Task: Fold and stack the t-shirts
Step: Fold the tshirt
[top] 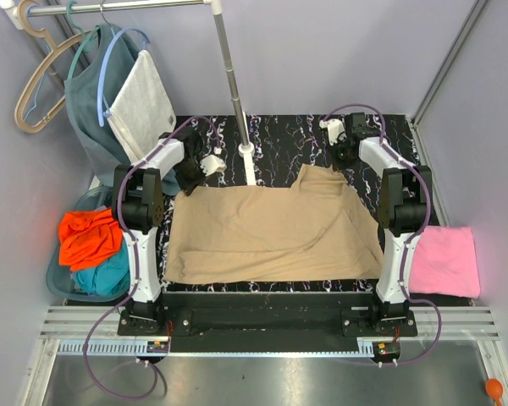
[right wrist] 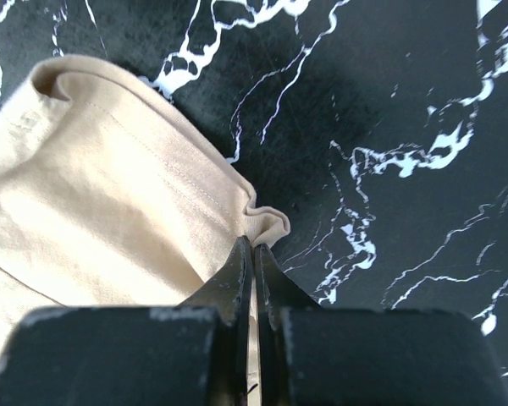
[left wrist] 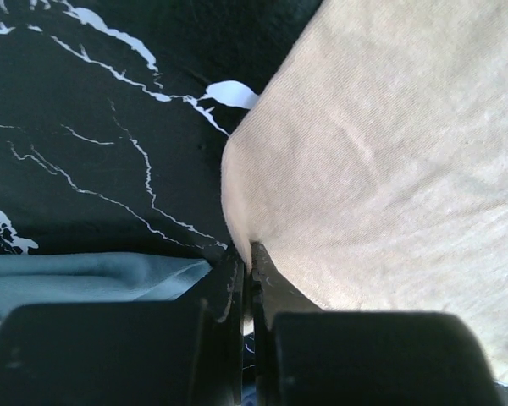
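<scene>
Left claw (left wrist: pixel 247 254) is clamped on the far-left corner of the tan t-shirt (top: pixel 271 224), right claw (right wrist: pixel 252 247) on its far-right corner; the shirt lies spread across the black tabletop (top: pixel 279 135).

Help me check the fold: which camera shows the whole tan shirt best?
The top view: the tan shirt lies spread across the table, outline nearly complete. The left wrist view shows only one edge pinched in the left fingers; the right wrist view only a hemmed corner pinched in the right fingers.
</scene>
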